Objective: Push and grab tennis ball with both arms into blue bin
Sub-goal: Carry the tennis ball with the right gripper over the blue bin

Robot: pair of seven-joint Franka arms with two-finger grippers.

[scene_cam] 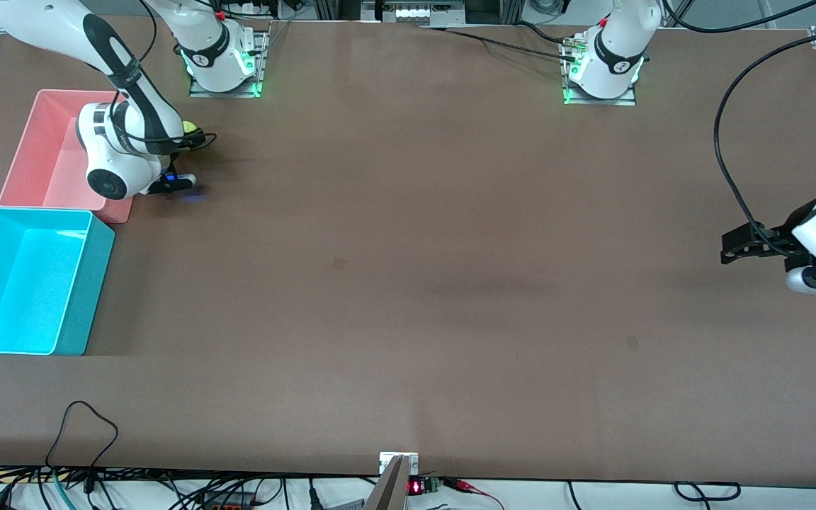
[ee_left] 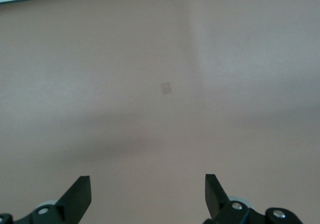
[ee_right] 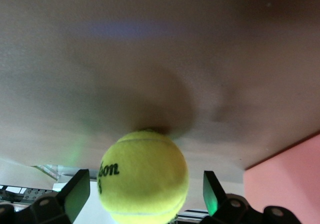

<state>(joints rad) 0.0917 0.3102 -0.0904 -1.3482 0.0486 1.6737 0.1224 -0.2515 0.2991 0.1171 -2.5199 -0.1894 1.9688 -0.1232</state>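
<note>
At about nine o'clock on the brown table (scene_cam: 408, 283) we see the blue bin (scene_cam: 89, 283), with a pink bin (scene_cam: 32, 152) touching it at its twelve o'clock. Beside the pink bin, toward ten o'clock of the table, the right gripper (ee_right: 145, 191) sits low with its jaws spread wide — the tennis ball (ee_right: 144, 176) lies between the fingers (ee_right: 75, 194), resting on the table, not squeezed. At three o'clock we find the left gripper (ee_left: 147, 194) waiting over bare table — fingers apart, holding nothing.
</note>
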